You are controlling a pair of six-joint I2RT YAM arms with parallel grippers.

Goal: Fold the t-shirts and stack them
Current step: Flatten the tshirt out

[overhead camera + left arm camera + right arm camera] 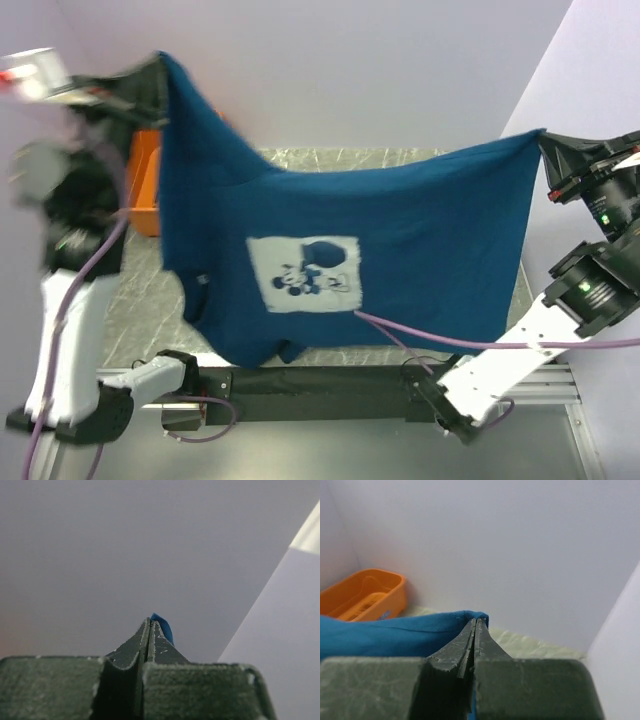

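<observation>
Left tool (150, 623): pressed together, pinching a blue tip of the shirt (420, 220), held high at the left. Right tool (476, 622): likewise pressed together on the opposite fabric edge, lower, at the right. The shirt hangs spread between the two, print (303, 272) facing the overhead camera, its slack sagging toward the near side of the table (150, 300); contact cannot be told. Judgement: the two-point hold opens the garment out so it can be laid flat before folding. Basket (362, 592) stands far left, beyond the shirt, not involved.
</observation>
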